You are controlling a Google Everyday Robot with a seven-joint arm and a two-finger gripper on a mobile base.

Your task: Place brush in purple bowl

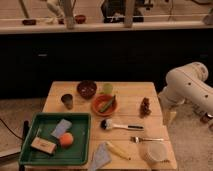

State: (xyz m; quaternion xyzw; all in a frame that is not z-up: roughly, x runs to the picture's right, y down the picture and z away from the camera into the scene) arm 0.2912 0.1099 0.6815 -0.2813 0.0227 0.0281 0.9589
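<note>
Lying on tabletop (132,95): brush (120,125), just below orange bowl (94,106)
purple bowl (87,89): far side, apart from brush
tool (170,117): beside right edge, grip cannot tell

green tray (82,150) front-left corner, orange ball (66,139) inside; orange bowl (104,105) centre; grey cup (67,101) near left edge; fork (146,139), clear tub (156,151) front-right corner
</note>
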